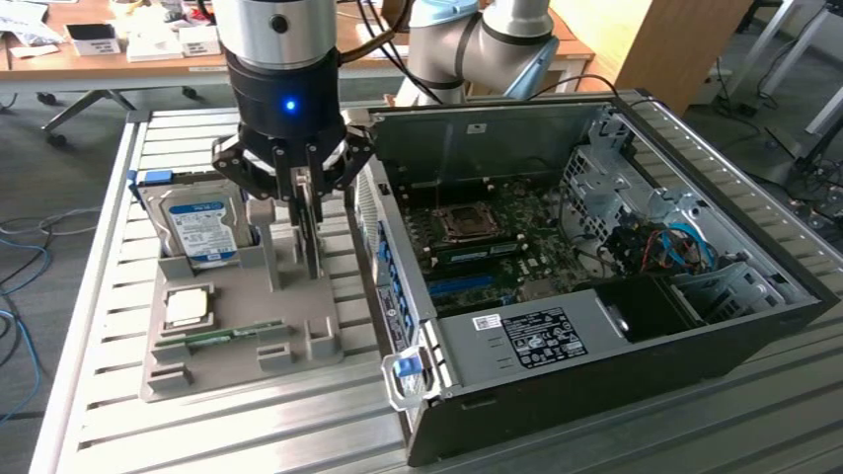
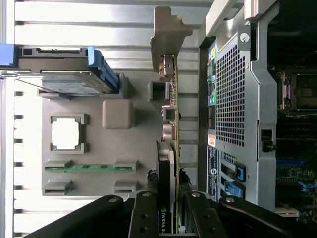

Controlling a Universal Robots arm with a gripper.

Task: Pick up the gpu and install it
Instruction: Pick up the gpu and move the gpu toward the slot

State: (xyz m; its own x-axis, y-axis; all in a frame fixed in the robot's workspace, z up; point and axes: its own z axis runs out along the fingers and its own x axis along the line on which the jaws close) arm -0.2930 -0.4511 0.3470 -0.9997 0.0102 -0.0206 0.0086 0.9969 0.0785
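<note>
gripper (image 1: 306,196) around upright gpu (image 1: 311,245)

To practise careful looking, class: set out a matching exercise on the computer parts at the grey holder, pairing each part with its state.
Parts:
1. gpu
2. hard drive
3. memory stick
4. processor chip

States:
A. lying flat, silver face up
B. on edge, clamped in the gripper
C. standing upright, blue-white label showing
D. standing on edge, long and green

Pairs: 1-B, 2-C, 3-D, 4-A
</note>
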